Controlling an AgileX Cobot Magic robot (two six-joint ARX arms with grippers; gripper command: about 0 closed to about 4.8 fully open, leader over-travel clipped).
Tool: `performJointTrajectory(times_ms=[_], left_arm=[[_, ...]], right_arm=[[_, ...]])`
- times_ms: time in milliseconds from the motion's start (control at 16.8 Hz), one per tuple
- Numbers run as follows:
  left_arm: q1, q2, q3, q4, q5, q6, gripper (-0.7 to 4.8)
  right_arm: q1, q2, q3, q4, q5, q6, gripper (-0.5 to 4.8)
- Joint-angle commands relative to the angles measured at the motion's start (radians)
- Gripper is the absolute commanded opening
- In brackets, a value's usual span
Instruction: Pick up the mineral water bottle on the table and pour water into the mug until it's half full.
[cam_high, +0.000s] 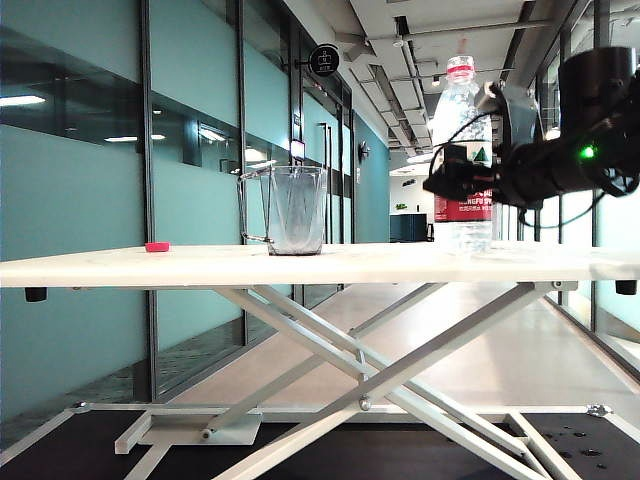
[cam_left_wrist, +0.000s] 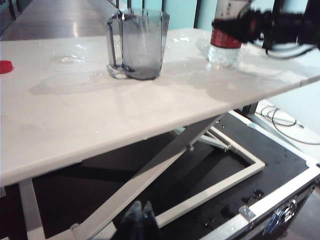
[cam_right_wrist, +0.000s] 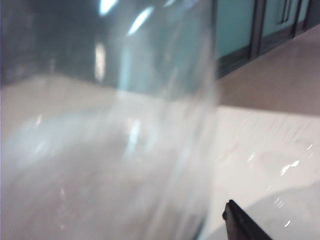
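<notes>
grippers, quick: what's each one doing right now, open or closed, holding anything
Left gripper: shut, holding nothing, above the level of the white table.
Right gripper: open, level with the tall clear plastic mineral water bottle, not gripping it yet.

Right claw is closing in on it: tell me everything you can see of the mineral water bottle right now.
The mineral water bottle is tall clear plastic with a red neck ring and a white-and-red label. It stands upright on the table, right of the mug in the exterior view. The open right claw is level with its label; contact cannot be told. The right wrist view shows the bottle only as a blurred clear wall.
</notes>
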Motion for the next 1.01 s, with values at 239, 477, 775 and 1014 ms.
performJointTrajectory(times_ms=[239,477,775,1014], left_arm=[[0.000,0.000,0.002,-0.006,0.000,0.015,-0.05],[0.000,0.000,0.002,-0.006,0.000,0.035,-0.05],[0.000,0.000,0.002,-0.007,0.000,0.037,-0.05],[0.000,0.000,0.002,-0.023,0.000,0.044,-0.05]], right_arm=[[0.002,-0.007,0.026,-0.004,0.006,-0.002,4.79],[0.002,-0.009,0.026,-0.078,0.008,-0.002,4.79],[0.002,-0.009,0.026,-0.087,0.008,-0.003,2.59],[0.003,-0.012,0.026,-0.081,0.001,-0.003,2.10]])
